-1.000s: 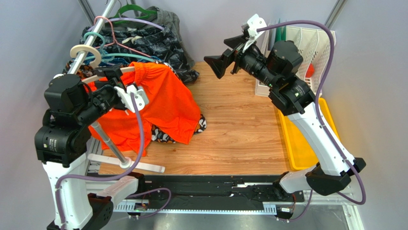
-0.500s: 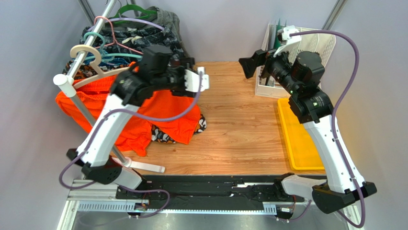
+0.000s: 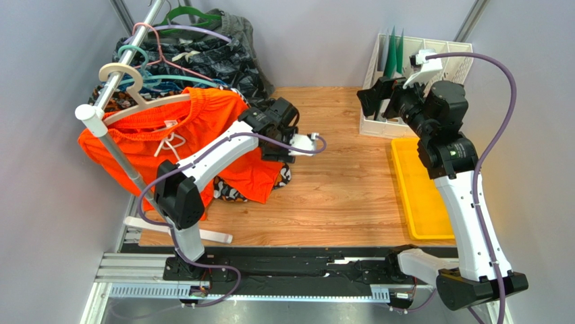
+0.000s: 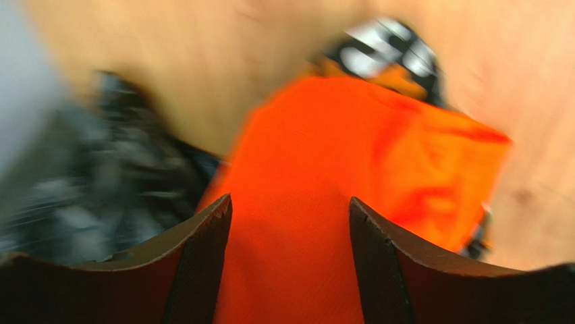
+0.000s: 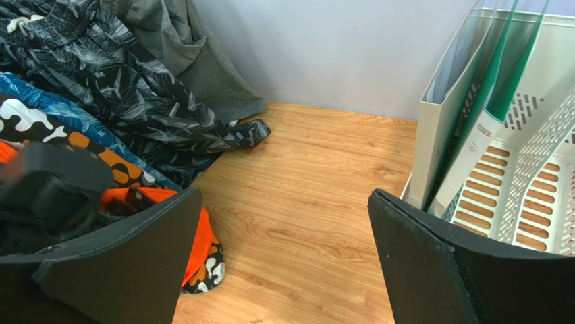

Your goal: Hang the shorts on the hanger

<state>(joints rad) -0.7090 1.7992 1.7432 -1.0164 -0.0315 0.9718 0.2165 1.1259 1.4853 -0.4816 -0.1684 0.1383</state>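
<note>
Shorts [image 3: 202,131] were spotted draped over the hanger [image 3: 155,104]. The orange-red fabric was hung off its sloping shoulder and spilled down below it onto the wooden table [image 3: 337,189]. A white drawstring [image 3: 172,140] was left dangling just under that shoulder. The hanger itself was hooked over the metal rail [image 3: 145,23], right by the rail's capped end. Behind the hanger, further along that same rail, a heap of dark leaf-print clothes [image 3: 216,57] was bunched up. Camouflage shorts [image 3: 229,192] were seen poking out from under the orange hem, below the hanger and off to its right in the overhead view.

The left gripper [image 4: 290,223] was moving quickly just past the hanger's right end, low down against the orange cloth. Its fingers were spread apart with nothing pinched between them, and only orange fabric was visible past the gap. That wrist view was badly smeared, so whether the tips were touching the cloth couldn't be told.

The right gripper [image 5: 283,202] was held well away to the right of the hanger, clear across the table and up beside the white basket [image 3: 452,67]. Its jaws were opened wide and nothing was caught in them. A yellow tray [image 3: 422,202] was laid at the table's edge, far right of the hanger too, and nearer the arm bases than the basket was.
</note>
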